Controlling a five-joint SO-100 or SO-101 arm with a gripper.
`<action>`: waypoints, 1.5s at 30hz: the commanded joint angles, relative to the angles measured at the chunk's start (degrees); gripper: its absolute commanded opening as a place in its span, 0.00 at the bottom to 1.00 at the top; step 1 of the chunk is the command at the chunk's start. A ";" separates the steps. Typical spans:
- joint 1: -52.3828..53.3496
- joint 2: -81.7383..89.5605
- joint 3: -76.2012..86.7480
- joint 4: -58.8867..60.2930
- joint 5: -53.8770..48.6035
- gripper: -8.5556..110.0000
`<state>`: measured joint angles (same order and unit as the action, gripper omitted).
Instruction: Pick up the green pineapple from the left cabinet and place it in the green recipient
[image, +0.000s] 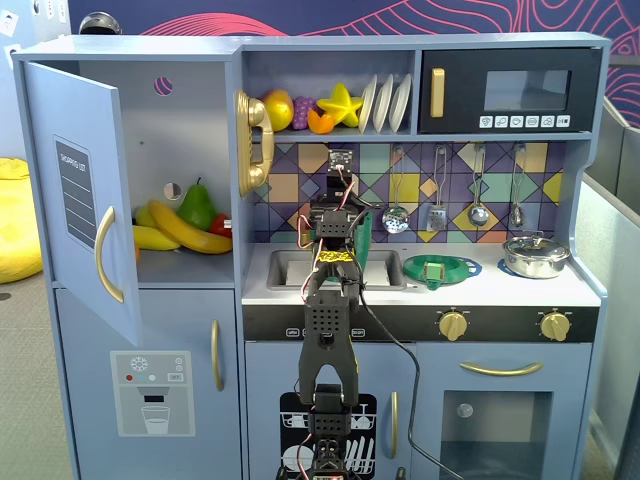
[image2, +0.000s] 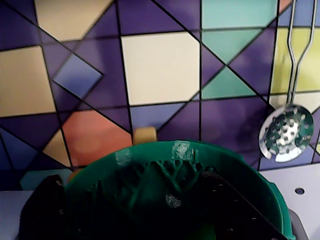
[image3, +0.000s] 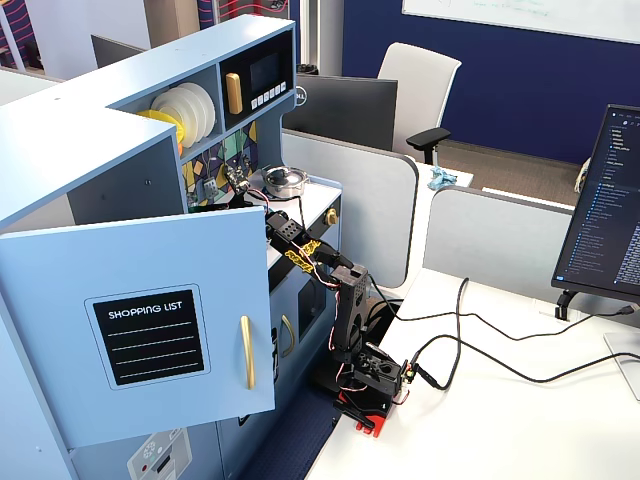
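Green pineapple not visible; claw (image: 345, 222) over green recipient (image2: 170, 175).

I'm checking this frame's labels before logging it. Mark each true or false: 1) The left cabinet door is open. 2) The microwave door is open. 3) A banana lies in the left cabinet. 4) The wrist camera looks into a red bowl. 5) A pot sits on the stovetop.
1) True: the left cabinet door stands open.
2) False: the microwave is closed.
3) True: banana.
4) False: it looks into the green recipient.
5) True: pot.
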<state>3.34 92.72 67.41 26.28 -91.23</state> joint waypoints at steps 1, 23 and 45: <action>0.26 2.20 -3.96 -2.11 0.18 0.32; 1.76 71.37 78.66 21.18 -0.18 0.30; -1.05 89.38 104.24 51.94 7.91 0.07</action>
<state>3.16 182.20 172.00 71.81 -84.46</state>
